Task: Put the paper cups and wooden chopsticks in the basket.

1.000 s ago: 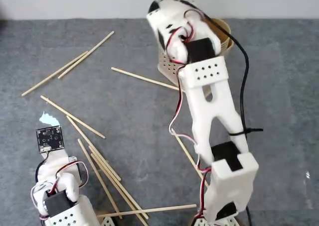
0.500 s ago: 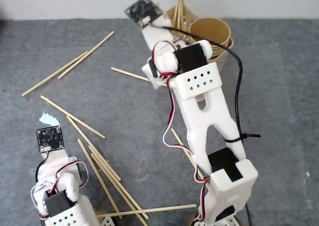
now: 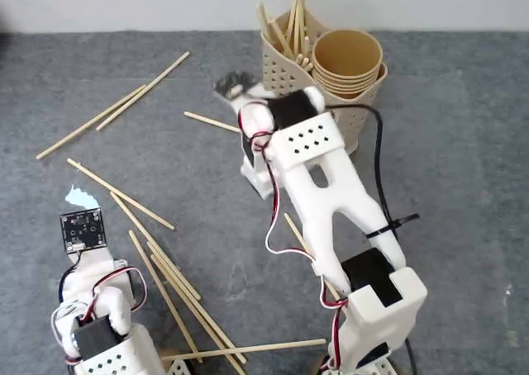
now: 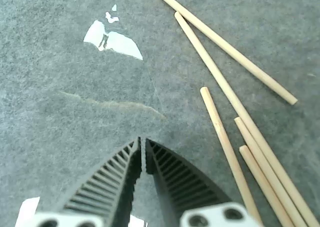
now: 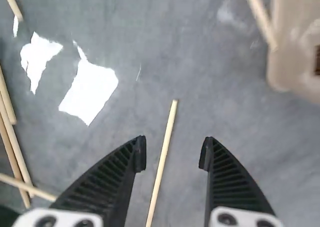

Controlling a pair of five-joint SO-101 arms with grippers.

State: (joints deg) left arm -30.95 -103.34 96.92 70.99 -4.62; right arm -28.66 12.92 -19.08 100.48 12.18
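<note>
High view: paper cups (image 3: 349, 57) nested in one compartment of basket (image 3: 285, 78), several wooden chopsticks (image 3: 291, 20) upright in the other. Looks partly done: cups finished, many loose chopsticks (image 3: 165, 276) scattered over grey mat (image 3: 463, 185). Right gripper (image 5: 172, 152) spread over one stick (image 5: 165, 147) near basket, not pinching. Left gripper (image 4: 142, 147) pressed together, empty, beside sticks.

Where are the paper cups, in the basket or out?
In. The stacked cups stand upright inside the basket, beside some chopsticks.
</note>
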